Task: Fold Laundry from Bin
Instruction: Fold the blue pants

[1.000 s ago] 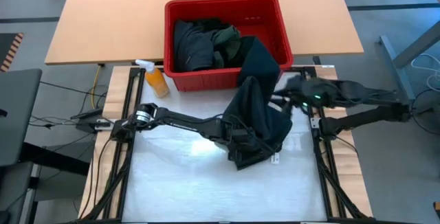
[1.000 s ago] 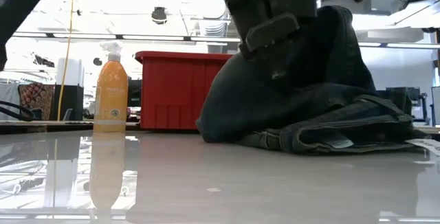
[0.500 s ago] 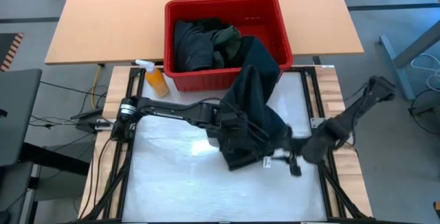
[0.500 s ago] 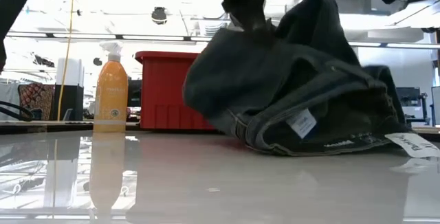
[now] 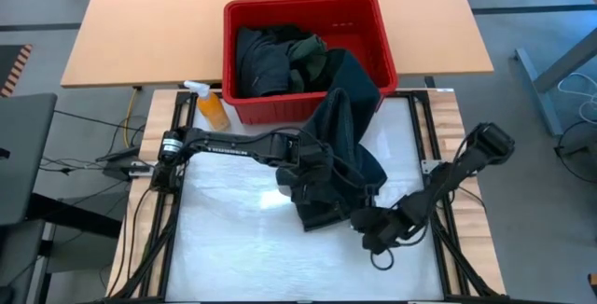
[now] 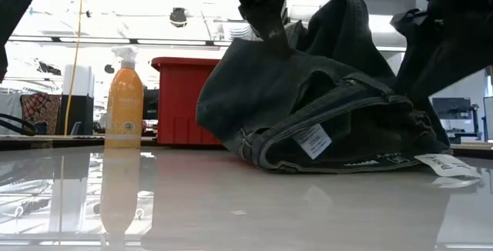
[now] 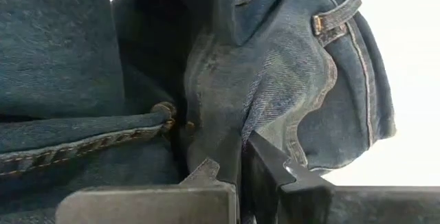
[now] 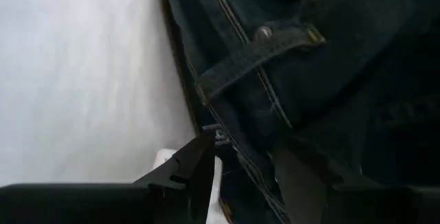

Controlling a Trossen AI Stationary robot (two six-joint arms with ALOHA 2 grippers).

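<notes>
A pair of dark blue jeans [image 5: 347, 131] trails from the red bin [image 5: 303, 7] over its front rim onto the white table. My left gripper [image 5: 311, 171] is shut on the jeans' bunched upper part and holds it raised. My right gripper [image 5: 367, 223] stands open low at the heap's near right edge. In the right wrist view the jeans' stitched edge [image 8: 237, 148] lies between its fingers; I cannot tell whether they touch it. More dark laundry [image 5: 275, 57] lies in the bin. My left gripper pinches a fold of denim [image 7: 230, 141] between its two fingers, close to a rivet [image 7: 165, 109] and a seam. The fingers come slanting down from above. The held part is raised, the cloth sags below it, and the waistband with its white label [image 6: 312, 139] rests on the table.
An orange spray bottle [image 5: 211, 106] stands at the bin's front left corner. A pale paper tag [image 6: 445, 163] lies on the table at the jeans' right. Bare white table surface [image 5: 233, 248] stretches to the near and left edges. A wooden table [image 5: 140, 24] lies behind.
My right gripper has swung from beside the bin's front right corner toward the near edge and down to the jeans' near right edge, rolling as it went. My left gripper has risen and drawn back a little, lifting the jeans' bunched top; the label has turned into view.
</notes>
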